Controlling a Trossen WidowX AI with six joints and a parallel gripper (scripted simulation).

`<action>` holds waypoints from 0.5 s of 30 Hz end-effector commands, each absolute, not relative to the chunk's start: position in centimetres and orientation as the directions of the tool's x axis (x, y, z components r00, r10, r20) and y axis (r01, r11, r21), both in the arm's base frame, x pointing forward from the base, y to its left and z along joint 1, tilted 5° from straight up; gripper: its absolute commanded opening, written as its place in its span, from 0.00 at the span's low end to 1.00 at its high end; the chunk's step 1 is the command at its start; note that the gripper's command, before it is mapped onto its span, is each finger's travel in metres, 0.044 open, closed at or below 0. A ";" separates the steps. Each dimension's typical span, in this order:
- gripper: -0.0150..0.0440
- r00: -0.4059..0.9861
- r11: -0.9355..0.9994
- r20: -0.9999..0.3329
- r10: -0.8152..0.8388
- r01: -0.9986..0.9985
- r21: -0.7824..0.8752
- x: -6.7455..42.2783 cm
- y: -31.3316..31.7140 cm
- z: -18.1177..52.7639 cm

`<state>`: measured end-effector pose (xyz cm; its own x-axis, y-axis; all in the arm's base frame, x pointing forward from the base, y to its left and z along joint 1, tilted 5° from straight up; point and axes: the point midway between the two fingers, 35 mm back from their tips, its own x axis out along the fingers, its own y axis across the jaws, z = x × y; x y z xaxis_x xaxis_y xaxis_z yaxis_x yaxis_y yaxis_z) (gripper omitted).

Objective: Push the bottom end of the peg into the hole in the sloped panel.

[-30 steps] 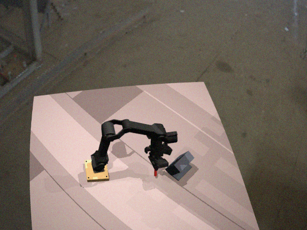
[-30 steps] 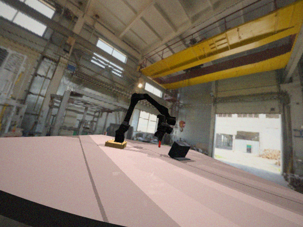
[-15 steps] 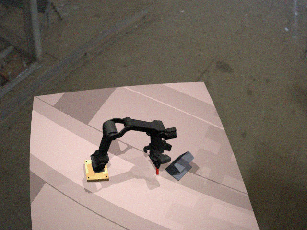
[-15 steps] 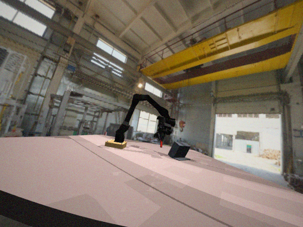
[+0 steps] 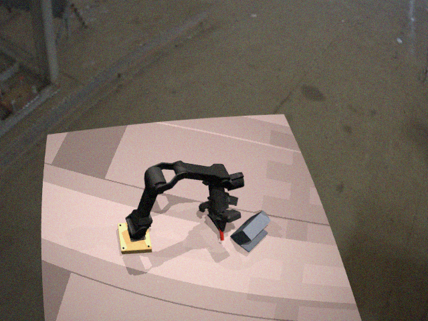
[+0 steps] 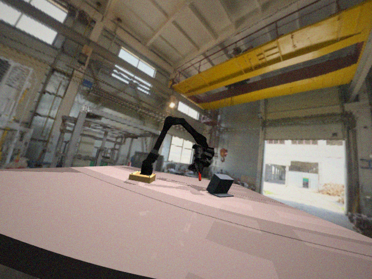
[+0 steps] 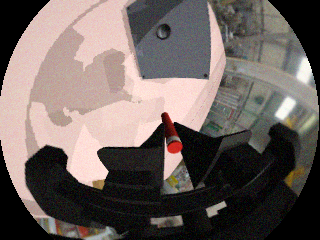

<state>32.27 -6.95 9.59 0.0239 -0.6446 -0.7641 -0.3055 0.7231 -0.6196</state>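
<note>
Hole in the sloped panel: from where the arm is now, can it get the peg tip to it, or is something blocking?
Probably yes. The gripper holds the red peg, and in the wrist view the hole on the panel faces it with nothing between. The peg still needs lining up.
</note>
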 end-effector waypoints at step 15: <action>0.25 0.089 0.596 -0.696 -0.712 -0.448 -0.666 33.6 -5.0 9.4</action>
<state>33.30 -5.33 9.41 0.0756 -0.7007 -0.7094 -0.4274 0.6200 -0.6580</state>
